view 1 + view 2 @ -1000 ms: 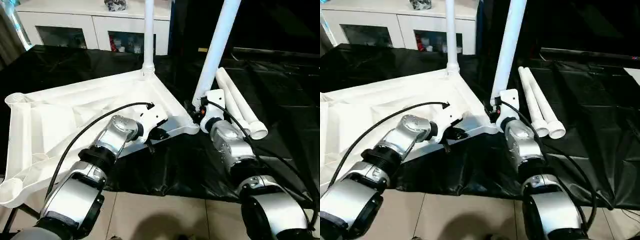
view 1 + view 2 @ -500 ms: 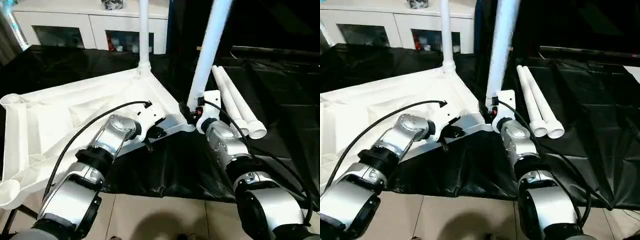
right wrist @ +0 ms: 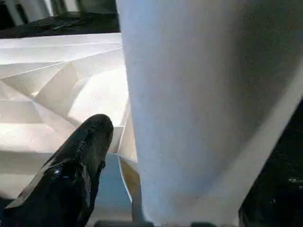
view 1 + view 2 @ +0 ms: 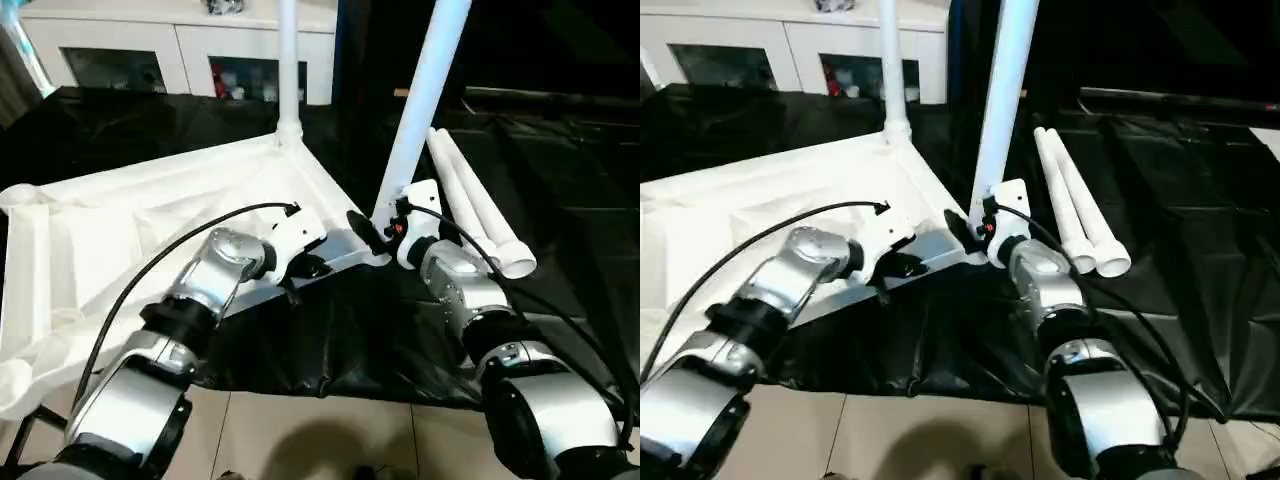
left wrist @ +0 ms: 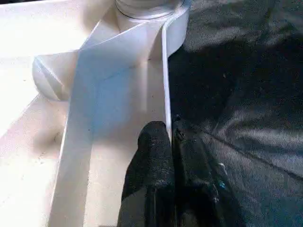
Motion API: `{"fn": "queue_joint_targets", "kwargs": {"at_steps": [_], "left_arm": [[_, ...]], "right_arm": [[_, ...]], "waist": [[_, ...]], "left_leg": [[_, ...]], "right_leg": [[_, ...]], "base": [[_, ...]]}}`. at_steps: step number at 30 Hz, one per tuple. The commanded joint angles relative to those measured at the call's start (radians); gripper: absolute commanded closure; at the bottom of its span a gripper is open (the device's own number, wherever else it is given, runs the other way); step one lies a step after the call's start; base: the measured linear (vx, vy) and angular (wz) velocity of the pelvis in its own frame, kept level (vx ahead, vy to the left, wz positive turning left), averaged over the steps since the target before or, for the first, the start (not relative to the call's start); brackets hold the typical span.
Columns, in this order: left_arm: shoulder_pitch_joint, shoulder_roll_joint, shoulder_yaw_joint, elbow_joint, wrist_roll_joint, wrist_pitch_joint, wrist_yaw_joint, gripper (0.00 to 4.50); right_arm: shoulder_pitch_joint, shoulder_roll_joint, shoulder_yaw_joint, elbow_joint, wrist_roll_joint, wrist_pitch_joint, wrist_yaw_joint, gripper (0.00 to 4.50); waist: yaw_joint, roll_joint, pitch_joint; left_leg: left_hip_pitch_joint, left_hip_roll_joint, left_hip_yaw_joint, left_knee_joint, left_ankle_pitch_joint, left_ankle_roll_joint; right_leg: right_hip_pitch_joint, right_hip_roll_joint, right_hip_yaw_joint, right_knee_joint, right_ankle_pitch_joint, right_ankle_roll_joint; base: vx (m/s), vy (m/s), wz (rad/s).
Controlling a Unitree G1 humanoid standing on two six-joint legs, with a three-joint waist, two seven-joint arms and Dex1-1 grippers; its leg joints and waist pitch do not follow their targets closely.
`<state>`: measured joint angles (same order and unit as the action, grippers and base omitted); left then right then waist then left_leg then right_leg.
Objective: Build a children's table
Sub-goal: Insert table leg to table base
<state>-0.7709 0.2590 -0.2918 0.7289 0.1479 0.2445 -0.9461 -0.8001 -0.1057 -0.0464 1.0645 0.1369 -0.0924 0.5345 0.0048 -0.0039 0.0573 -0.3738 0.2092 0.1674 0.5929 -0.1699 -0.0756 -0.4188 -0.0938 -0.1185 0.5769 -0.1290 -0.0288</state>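
Now, near to far, as your head camera shows it:

Floor: pale tiles (image 4: 320,430) run along the 6 o'clock edge, nearest you, under both silver forearms.

Black sheet: a dark glossy sheet (image 4: 350,340) starts just beyond the tiles and spreads away toward 12 and 3 o'clock beneath the work.

Left claw: your left claw (image 5: 171,137) has its two black fingers pressed onto the thin side wall of the tabletop (image 4: 130,250), one finger on each face of that rim, pinching it near the corner at the centre of your view.

Tabletop: it lies underside up, ribs showing, filling the 9 o'clock half, with its near corner pointing to the middle.

Right claw: your right claw (image 4: 375,228) sits just right of centre, clamped round the foot of a tilted leg (image 4: 420,100); one black finger (image 3: 75,165) shows beside the white tube, the other is hidden behind it.

Tilted leg: its foot is at the tabletop's near corner socket, and it leans up toward 1 o'clock; whether it is seated you cannot tell.

Spare legs: two legs (image 4: 480,215) lie side by side, touching, on the sheet at 3 o'clock, beside the right claw.

Fitted leg: one leg (image 4: 288,70) stands upright in the far corner socket at 12 o'clock.

Cabinet: a white cabinet (image 4: 180,50) with glass doors stands farthest off, at 11 o'clock.
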Motion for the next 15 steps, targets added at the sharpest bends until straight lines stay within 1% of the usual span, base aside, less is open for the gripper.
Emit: {"fn": "queue_joint_targets", "kwargs": {"at_steps": [1, 7, 12, 15], "left_arm": [[-0.011, 0.003, -0.015, -0.062, -0.015, -0.034, -0.033, 4.50], [-0.005, 0.024, -0.022, -0.074, -0.018, -0.043, -0.077, 4.50], [0.002, 0.049, -0.026, -0.089, -0.028, -0.053, -0.130, 4.50], [0.004, 0.066, -0.026, -0.080, -0.032, -0.071, -0.163, 4.50]], "right_arm": [[-0.012, -0.002, 0.023, 0.015, -0.017, 0.022, 0.049, 0.66], [-0.009, -0.036, 0.041, -0.012, -0.010, 0.054, 0.204, 0.66], [0.003, -0.066, 0.072, -0.034, -0.009, 0.090, 0.335, 0.66], [0.007, -0.084, 0.082, -0.038, -0.015, 0.107, 0.380, 0.66]], "waist": [[0.004, 0.007, -0.077], [0.004, 0.004, -0.076], [0.007, 0.005, -0.076], [0.010, 0.006, -0.076]], "left_leg": [[0.006, 0.018, 0.002, -0.068, -0.284, 0.059], [0.009, 0.018, 0.002, -0.067, -0.299, 0.062], [0.007, 0.020, 0.002, -0.068, -0.285, 0.066], [0.008, 0.021, 0.002, -0.067, -0.280, 0.064]], "right_leg": [[0.067, -0.051, 0.049, -0.062, -0.305, -0.226], [0.065, -0.051, 0.049, -0.065, -0.333, -0.221], [0.068, -0.051, 0.049, -0.061, -0.318, -0.227], [0.066, -0.051, 0.049, -0.060, -0.311, -0.231]], "base": [[0.000, 0.000, 0.00], [0.000, 0.000, 0.00], [0.000, 0.000, 0.00], [0.000, 0.000, 0.00]]}}
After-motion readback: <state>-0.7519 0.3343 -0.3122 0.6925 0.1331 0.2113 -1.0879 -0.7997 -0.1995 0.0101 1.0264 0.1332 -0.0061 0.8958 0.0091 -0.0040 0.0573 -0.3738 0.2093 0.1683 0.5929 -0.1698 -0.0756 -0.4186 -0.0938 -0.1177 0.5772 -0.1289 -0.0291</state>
